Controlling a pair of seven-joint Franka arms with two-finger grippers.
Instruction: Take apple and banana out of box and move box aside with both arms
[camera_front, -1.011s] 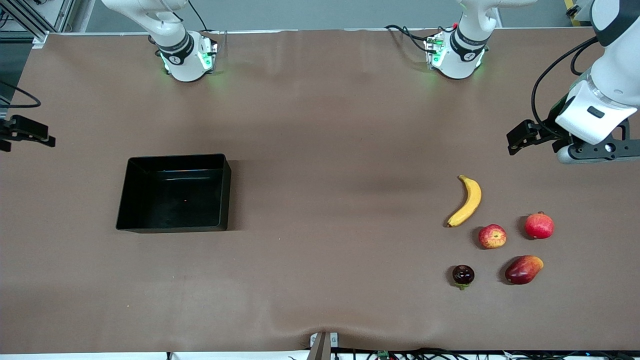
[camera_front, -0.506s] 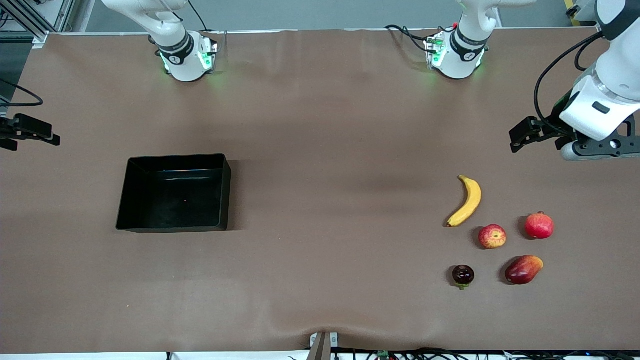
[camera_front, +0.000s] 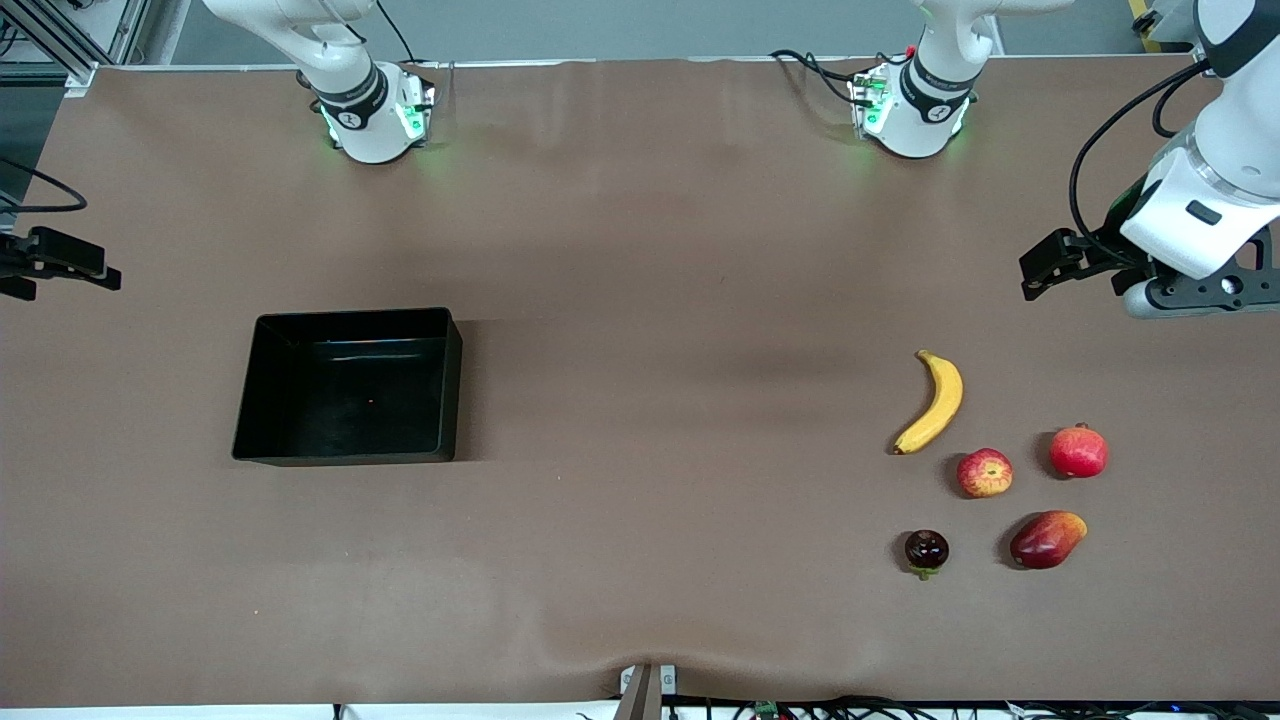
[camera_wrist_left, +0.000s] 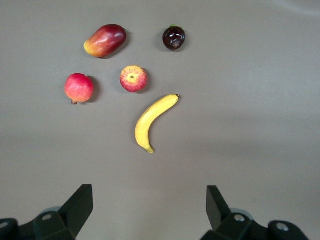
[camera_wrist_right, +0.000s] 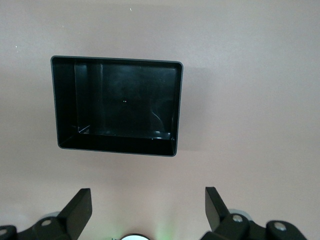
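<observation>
The yellow banana (camera_front: 935, 402) and the red apple with yellow streaks (camera_front: 985, 472) lie toward the left arm's end of the table. They also show in the left wrist view, the banana (camera_wrist_left: 154, 121) and the apple (camera_wrist_left: 133, 79). The black box (camera_front: 345, 385) stands open and empty toward the right arm's end; it also shows in the right wrist view (camera_wrist_right: 65, 107). My left gripper (camera_wrist_left: 148, 202) is open and empty, high over bare table beside the fruits. My right gripper (camera_wrist_right: 147, 202) is open and empty, high over bare table beside the box.
A plain red crowned fruit (camera_front: 1078, 451), a red-orange mango (camera_front: 1046, 539) and a small dark round fruit (camera_front: 927, 551) lie by the apple. The arm bases (camera_front: 375, 110) (camera_front: 910, 105) stand along the table's edge.
The left arm's hand has shifted slightly toward its end of the table and a little up. The right arm's wrist has edged slightly into view. Fruits and box have not moved.
</observation>
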